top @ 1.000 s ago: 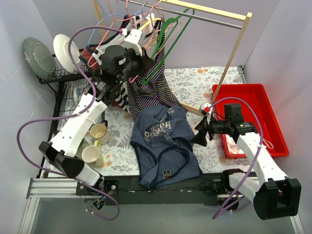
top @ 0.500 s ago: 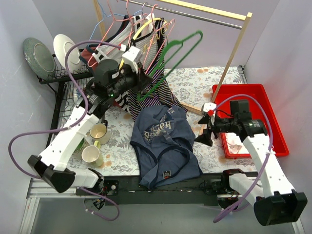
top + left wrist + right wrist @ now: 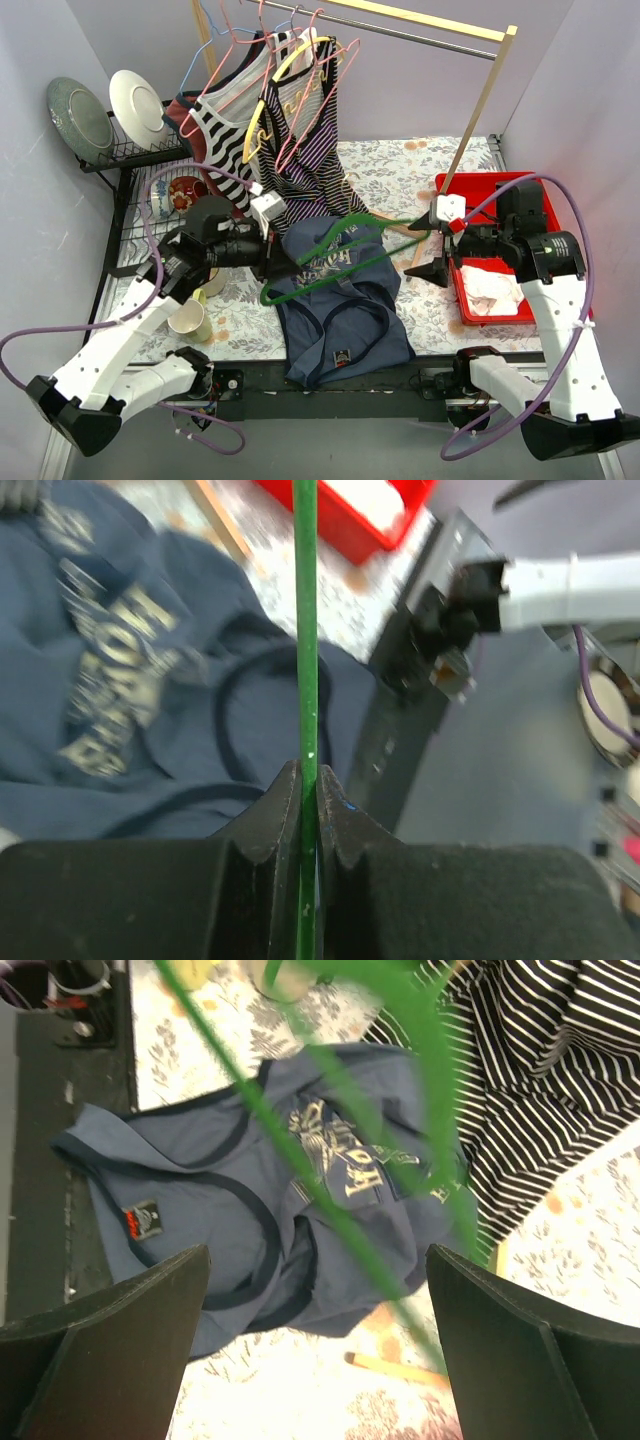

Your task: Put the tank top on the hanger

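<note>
Carries the hanger (image 3: 305,630), pinched in the shut left pincer (image 3: 307,780), down off the far rail (image 3: 400,34) to over the tank top (image 3: 340,320) lying near-centre on the worktop (image 3: 400,170), right pincer (image 3: 315,1340) now spread wide and empty, so gripping the hanger with it looks next.

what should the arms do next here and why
Probably close the open right tool on the hanger in the air so the left can let go, since the left tool is shut on the hanger, poised over the top lying on the table.
</note>
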### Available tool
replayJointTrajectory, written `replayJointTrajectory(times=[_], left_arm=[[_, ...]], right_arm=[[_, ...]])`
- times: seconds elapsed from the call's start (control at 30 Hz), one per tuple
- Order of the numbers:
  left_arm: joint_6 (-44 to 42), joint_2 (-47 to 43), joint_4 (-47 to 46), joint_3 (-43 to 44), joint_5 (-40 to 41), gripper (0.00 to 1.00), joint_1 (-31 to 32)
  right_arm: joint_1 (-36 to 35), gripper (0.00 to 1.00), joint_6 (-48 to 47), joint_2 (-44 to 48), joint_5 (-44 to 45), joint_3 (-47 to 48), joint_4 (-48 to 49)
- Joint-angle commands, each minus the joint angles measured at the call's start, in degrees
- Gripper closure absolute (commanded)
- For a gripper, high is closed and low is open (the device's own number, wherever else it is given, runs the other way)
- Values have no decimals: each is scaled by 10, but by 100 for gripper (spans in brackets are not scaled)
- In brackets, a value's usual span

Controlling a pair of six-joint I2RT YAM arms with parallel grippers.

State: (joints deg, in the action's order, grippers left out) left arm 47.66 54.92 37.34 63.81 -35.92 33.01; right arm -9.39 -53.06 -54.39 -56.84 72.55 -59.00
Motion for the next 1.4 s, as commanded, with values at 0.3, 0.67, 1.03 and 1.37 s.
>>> replayJointTrajectory(times=[0.3,0.67,1.03,1.37], left_arm=[[23,5,-43,-53,-113,100,61],[40,5,-96,-72,-93,100,65],[118,-31,-65,-121,5,33,65],[242,-44,48,-181,110,27,144]], right_arm=[[-112,6,105,-85,-35,-2,38],[-141,68,128,-91,-28,-28,31],[-115,99,121,-5,205,2,28],[-44,99,123,55,271,-13,21]])
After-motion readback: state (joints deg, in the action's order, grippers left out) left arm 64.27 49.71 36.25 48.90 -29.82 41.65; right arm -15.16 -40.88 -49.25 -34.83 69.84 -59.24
